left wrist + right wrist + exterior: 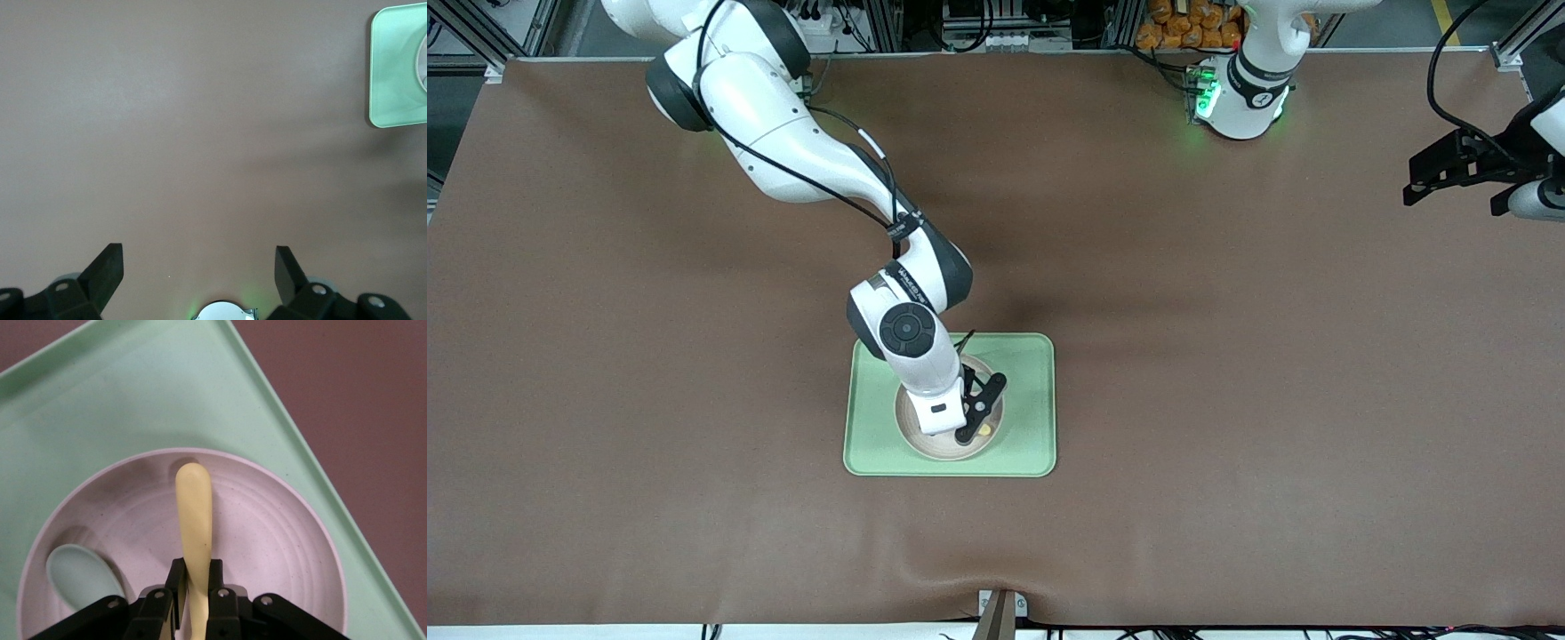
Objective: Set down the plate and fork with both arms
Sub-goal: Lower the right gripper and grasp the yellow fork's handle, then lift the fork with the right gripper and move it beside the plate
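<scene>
The off-white plate point(927, 444) sits on the light-green tray point(1032, 400). My right gripper point(971, 431) is low over the plate and shut on the pale-yellow fork point(985, 429). In the right wrist view the gripper point(195, 570) pinches the fork point(193, 507), whose rounded handle end reaches out over the plate point(280, 540). The tines are hidden. My left gripper point(1432, 178) waits, open and empty, above the table at the left arm's end. It also shows in the left wrist view point(199, 270).
A grey-green spoon point(77, 577) lies in the plate beside the fork. The tray point(133, 393) lies mid-table on the brown mat. The left wrist view shows a corner of the tray point(393, 73) and bare mat.
</scene>
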`<state>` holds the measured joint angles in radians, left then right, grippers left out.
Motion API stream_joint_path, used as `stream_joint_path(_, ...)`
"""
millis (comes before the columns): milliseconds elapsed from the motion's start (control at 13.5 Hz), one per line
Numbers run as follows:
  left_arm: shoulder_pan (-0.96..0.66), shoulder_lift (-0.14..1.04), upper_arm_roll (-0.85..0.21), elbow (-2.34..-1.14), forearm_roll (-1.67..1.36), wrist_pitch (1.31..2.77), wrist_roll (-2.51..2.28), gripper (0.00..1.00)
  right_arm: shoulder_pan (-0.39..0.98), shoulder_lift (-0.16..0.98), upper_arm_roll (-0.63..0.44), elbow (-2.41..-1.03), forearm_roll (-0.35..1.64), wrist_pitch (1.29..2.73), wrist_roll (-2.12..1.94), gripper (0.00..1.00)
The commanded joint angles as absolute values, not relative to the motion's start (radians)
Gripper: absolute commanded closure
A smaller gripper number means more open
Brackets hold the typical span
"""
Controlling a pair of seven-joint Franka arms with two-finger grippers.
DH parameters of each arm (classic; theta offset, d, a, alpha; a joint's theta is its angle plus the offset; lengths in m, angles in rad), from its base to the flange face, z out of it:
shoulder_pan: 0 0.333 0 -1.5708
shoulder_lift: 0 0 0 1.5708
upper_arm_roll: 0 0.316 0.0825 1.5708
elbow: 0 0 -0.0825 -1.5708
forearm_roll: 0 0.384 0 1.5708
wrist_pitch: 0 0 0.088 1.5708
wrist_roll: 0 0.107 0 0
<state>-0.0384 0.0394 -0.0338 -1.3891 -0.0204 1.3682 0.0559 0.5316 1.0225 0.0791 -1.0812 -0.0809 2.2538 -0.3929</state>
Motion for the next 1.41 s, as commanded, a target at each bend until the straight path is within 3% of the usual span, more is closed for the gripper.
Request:
stream_joint_path(0,-0.034,0.028,-0.035,-1.390,-0.028,1.362,0.061,0.00,0.522,1.017,0.086,-1.057,-0.083,2.244,-0.379,1.00)
stream_joint_path(1332,-0.034,0.028,-0.035,-1.391,-0.028,1.359,0.063,0.00,0.465,0.945,0.094,-1.048,-0.029,2.263,-0.379,1.00)
